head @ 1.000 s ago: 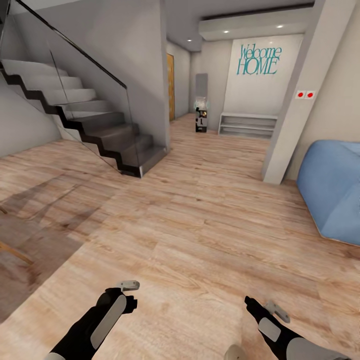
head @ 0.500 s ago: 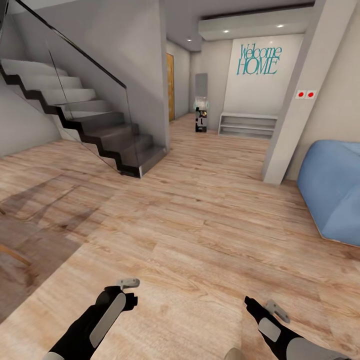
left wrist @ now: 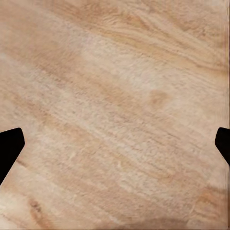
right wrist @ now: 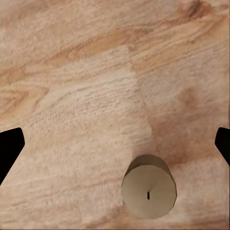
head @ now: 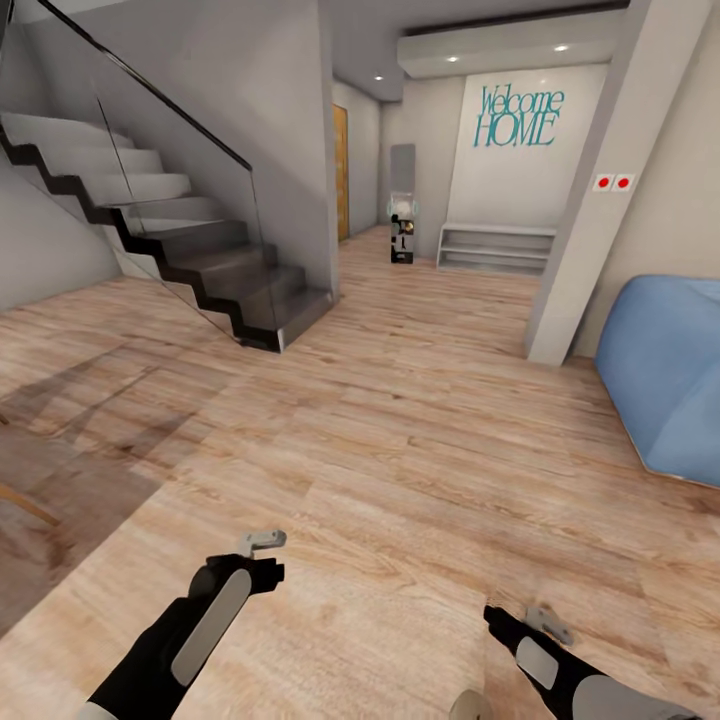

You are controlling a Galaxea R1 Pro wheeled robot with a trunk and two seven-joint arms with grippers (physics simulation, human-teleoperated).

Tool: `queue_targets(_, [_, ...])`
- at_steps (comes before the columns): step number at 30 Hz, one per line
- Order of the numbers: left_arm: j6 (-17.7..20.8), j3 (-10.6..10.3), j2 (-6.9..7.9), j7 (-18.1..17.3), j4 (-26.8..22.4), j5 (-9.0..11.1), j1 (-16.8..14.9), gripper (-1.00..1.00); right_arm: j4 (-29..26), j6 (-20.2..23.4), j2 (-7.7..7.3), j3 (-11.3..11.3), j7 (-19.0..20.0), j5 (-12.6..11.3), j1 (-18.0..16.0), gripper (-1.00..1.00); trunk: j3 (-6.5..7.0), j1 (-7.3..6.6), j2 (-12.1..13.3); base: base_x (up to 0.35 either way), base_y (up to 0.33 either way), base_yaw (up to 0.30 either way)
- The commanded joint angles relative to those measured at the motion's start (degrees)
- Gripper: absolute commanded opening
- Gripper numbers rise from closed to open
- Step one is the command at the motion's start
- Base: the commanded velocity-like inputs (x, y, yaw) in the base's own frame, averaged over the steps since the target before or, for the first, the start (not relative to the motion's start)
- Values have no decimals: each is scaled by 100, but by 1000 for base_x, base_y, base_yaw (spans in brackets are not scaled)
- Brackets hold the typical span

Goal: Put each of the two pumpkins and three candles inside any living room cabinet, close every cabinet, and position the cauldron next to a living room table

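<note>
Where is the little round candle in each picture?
Head view: the candle peeks in at the bottom edge, beside the right arm.
Right wrist view: the candle stands upright on the floor, seen from above, wick in the middle.
Left wrist view: bare planks between the left tool fingertips.
Shared landmark: the light wood plank floor.

Light wood plank floor [head: 420,430]: cream candle [right wrist: 149,193] upright on it; blue beanbag [head: 665,375] at right, staircase [head: 190,260] at left.
</note>
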Motion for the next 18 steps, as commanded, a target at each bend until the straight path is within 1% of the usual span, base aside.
queue_targets(1, [16, -16, 11, 58, -56, 77, -3, 100, -11, 172, -1, 94, -44, -47, 1, 100, -23, 22, -44, 0, 0, 0])
queue_targets(3, [38, 8, 20, 57, -114, 148, 0, 100, -12, 443, -1, 164, -77, -46, -2, 100, -59, 66, -124, 0, 0, 0])
queue_targets(5, [55, 62, 36, 57, -135, 259, 1, 100, -12, 586, 5, 208, -129, -45, -3, 100, -95, 110, -204, 0, 0, 0])
queue_targets(6, [79, 113, 58, 56, -143, 357, 1, 100, -15, 653, 17, 244, -203, -43, -4, 100, -113, 132, -244, 0, 0, 0])
queue_targets(7, [121, 173, 98, 56, -150, 464, 2, 100, -23, 693, 44, 293, -316, -40, -3, 100, -131, 154, -284, 0, 0, 0])
queue_targets(8, [151, 208, 130, 56, -159, 520, 2, 100, -27, 699, 61, 322, -380, -39, -1, 100, -149, 176, -325, 0, 0, 0])
queue_targets(10, [296, 345, 280, 56, -268, 763, 2, 100, -42, 671, 144, 416, -575, -37, 0, 100, -185, 219, -405, 0, 0, 0])
queue_targets(13, [499, 489, 546, 56, -535, 1209, 6, 100, -80, 602, 221, 472, -681, -33, 3, 100, -239, 285, -525, 0, 0, 0])
queue_targets(15, [592, 524, 748, 55, -740, 1573, 32, 100, -89, 575, 235, 487, -701, -29, 3, 100, -275, 329, -605, 0, 0, 0])
queue_targets(16, [636, 534, 849, 55, -851, 1781, 56, 100, -91, 566, 239, 490, -706, -28, 4, 100, -293, 351, -645, 0, 0, 0])
queue_targets(17, [715, 545, 992, 56, -1018, 2126, 96, 100, -94, 550, 242, 492, -707, -28, 2, 100, -311, 373, -685, 0, 0, 0])
queue_targets(18, [764, 547, 1089, 56, -1125, 2372, 123, 100, -98, 529, 243, 490, -707, -27, 3, 100, -329, 395, -726, 0, 0, 0])
